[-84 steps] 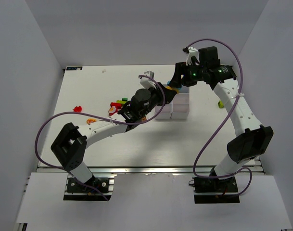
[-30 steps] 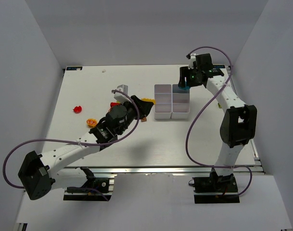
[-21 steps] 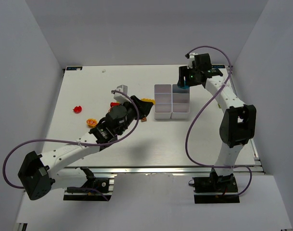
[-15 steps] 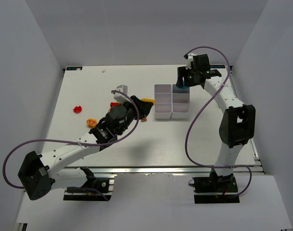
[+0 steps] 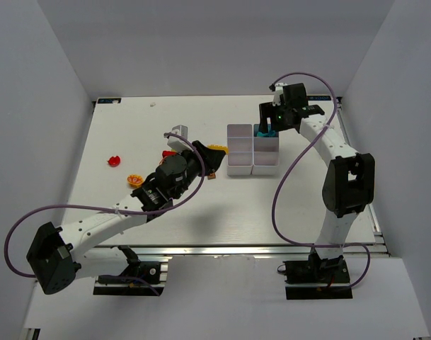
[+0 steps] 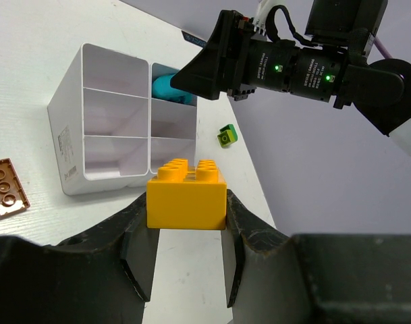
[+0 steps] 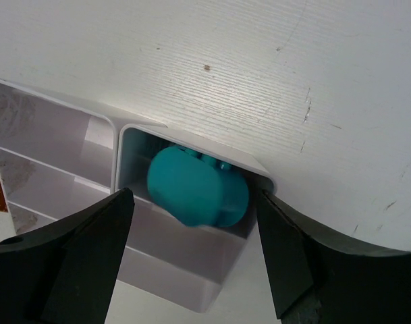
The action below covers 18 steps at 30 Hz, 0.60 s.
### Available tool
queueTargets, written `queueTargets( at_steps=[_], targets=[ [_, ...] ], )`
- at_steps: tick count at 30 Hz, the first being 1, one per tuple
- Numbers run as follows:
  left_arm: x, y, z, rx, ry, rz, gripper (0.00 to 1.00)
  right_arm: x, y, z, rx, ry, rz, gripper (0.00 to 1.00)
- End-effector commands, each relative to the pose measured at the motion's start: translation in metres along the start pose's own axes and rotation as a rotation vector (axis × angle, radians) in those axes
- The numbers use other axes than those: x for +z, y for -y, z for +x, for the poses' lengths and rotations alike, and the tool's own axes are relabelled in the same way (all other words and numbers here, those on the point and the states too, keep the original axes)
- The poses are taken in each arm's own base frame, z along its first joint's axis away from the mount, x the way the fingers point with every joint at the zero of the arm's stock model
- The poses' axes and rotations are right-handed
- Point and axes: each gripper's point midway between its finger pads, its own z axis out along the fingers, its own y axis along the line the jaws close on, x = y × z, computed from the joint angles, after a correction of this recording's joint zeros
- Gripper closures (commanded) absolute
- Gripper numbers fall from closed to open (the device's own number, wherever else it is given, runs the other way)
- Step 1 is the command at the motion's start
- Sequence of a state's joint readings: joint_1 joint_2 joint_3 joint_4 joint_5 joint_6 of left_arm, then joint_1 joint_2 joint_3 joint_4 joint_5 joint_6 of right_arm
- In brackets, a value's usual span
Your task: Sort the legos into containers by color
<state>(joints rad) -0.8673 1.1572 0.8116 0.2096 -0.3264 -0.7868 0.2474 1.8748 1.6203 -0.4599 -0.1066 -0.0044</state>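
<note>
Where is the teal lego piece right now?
In the right wrist view, the teal piece lies inside the white tray's far right corner compartment, beneath the open right pincer.

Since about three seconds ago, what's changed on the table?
The left arm pulled back from the tray early on, then held still, left gripper shut on the yellow brick. The right gripper came down over the far right compartment and opened, letting the teal piece drop into it. Tray unmoved.
</note>
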Motion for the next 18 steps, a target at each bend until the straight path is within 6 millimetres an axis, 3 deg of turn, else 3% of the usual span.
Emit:
queueTargets(
  at_steps=[1,2,4,10,13,16,17,18],
  targets=[
    [-0.002,0.004,-0.003,-0.008,0.01,0.013,0.87,-0.008,0.001,-0.017,-0.038,0.063,0.009,0.2],
    [-0.002,0.004,-0.003,-0.008,0.01,0.013,0.87,-0.009,0.001,-0.017,-0.039,0.064,0.009,0.15],
    [-0.002,0.004,-0.003,-0.009,0.009,0.015,0.87,-0.011,0.0,-0.018,-0.04,0.067,0.009,0.14],
    [0.002,0.01,-0.006,-0.007,0.011,0.025,0.87,-0.031,-0.002,-0.034,-0.057,0.122,0.012,0.2],
    [0.01,0.017,-0.006,-0.008,0.003,0.039,0.87,-0.054,-0.005,-0.049,-0.095,0.185,0.007,0.34],
    [0.026,0.017,0.001,-0.018,-0.041,0.047,0.88,-0.078,0.0,-0.059,-0.123,0.235,0.006,0.65],
    [0.032,0.025,-0.003,-0.027,-0.044,0.061,0.89,-0.084,0.001,-0.059,-0.128,0.239,0.005,0.79],
    [0.039,0.025,-0.004,-0.032,-0.053,0.061,0.89,-0.096,0.004,-0.062,-0.139,0.257,0.0,0.85]
  ],
)
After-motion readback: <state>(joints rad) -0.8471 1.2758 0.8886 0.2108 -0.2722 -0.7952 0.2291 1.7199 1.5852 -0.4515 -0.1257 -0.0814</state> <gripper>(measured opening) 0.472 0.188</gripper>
